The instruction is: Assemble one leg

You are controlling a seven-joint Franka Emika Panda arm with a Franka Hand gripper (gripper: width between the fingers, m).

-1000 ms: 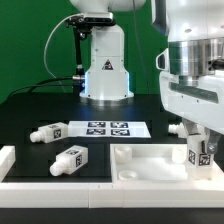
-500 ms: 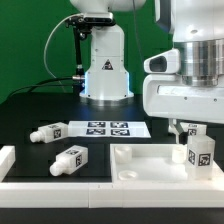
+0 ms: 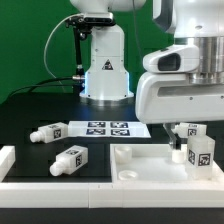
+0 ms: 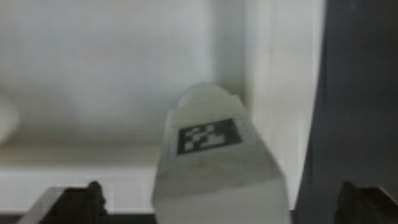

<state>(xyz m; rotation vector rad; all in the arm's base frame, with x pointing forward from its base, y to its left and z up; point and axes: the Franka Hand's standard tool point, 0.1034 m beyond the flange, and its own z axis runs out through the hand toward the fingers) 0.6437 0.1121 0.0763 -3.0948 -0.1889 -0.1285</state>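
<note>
One leg (image 3: 200, 152), a chunky white peg with a square tag, stands upright at the near right corner of the large white panel (image 3: 145, 165). In the wrist view this leg (image 4: 217, 150) sits between my two dark fingertips (image 4: 71, 205), which stand wide apart and do not touch it. My gripper (image 4: 217, 208) is open. The arm's white hand (image 3: 185, 85) hangs just above the leg. A second leg (image 3: 187, 130) lies behind it. Two more legs (image 3: 48, 132) (image 3: 68, 158) lie on the black table at the exterior view's left.
The marker board (image 3: 108, 128) lies flat at the middle of the table. The robot base (image 3: 105, 70) stands behind it. A white raised rim (image 3: 8, 160) borders the table at the near left edge.
The hand has opened, uncovering the upright leg and the leg behind it. The upright leg has stayed in place on the panel.
</note>
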